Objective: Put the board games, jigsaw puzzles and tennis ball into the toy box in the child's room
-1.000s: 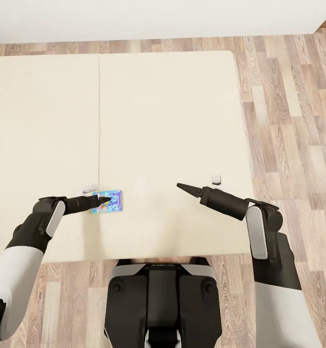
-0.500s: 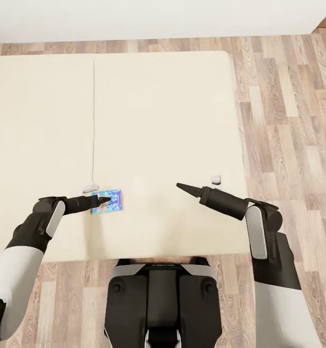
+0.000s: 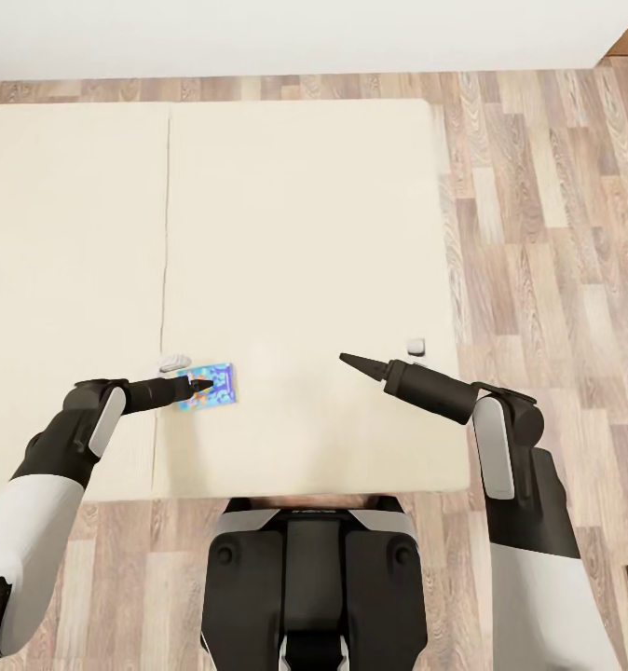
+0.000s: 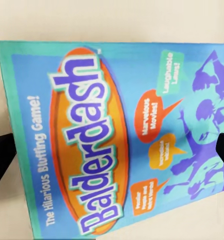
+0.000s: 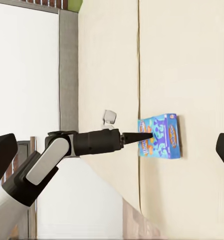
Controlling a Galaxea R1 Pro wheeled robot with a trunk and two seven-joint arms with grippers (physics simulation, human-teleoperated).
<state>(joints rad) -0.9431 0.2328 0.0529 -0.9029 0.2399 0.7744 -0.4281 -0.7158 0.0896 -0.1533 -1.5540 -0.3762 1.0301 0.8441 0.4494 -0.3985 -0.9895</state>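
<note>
A blue board game with a purple cartoon print lies flat near the front of the cream bed. My left gripper has its tip over the box's left part. In the left wrist view the box reads "Balderdash", and my fingers stand wide apart at its two sides, open. The right wrist view shows the same box with the left gripper at its edge. My right gripper hovers open over bare cover, well right of the box. The toy box and the table are out of view.
A small white object sits just beyond the left gripper and another beyond the right arm. A seam runs down the bed. Wood-plank floor lies to the right, a white wall behind, and a grey headboard at the bed's left end.
The bed and floor have slid left in the head view as the camera moved. The board game has stayed at my left gripper's tip, so it now lies right of the seam.
</note>
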